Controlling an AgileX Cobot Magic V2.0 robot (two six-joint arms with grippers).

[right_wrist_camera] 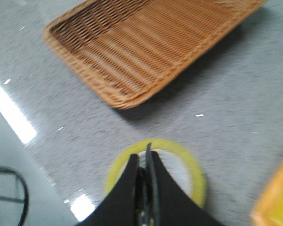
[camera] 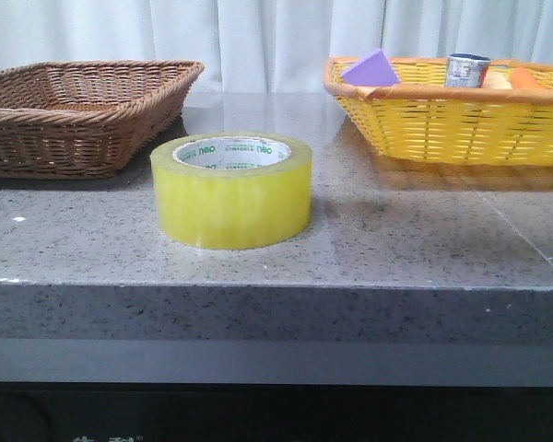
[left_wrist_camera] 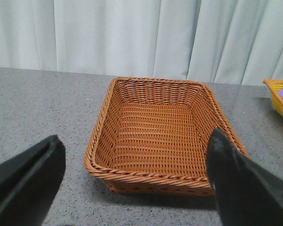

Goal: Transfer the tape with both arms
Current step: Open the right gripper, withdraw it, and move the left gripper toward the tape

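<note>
The tape (camera: 231, 191), a wide yellow roll with a white core and green lettering, lies flat on the grey stone table near its front edge. It also shows in the right wrist view (right_wrist_camera: 194, 172), blurred, right below my right gripper (right_wrist_camera: 144, 155), whose jaws are shut and empty, well above the roll. My left gripper (left_wrist_camera: 137, 160) is open and empty, its black fingers (left_wrist_camera: 30, 174) spread wide in front of the brown wicker basket (left_wrist_camera: 108, 175). Neither arm shows in the front view.
The brown wicker basket (camera: 18, 114) stands empty at the back left. A yellow basket (camera: 442, 129) at the back right holds a purple block (camera: 370, 67), a printed tin can (camera: 466, 69) and something orange. The table's front edge (camera: 276, 287) runs just before the tape.
</note>
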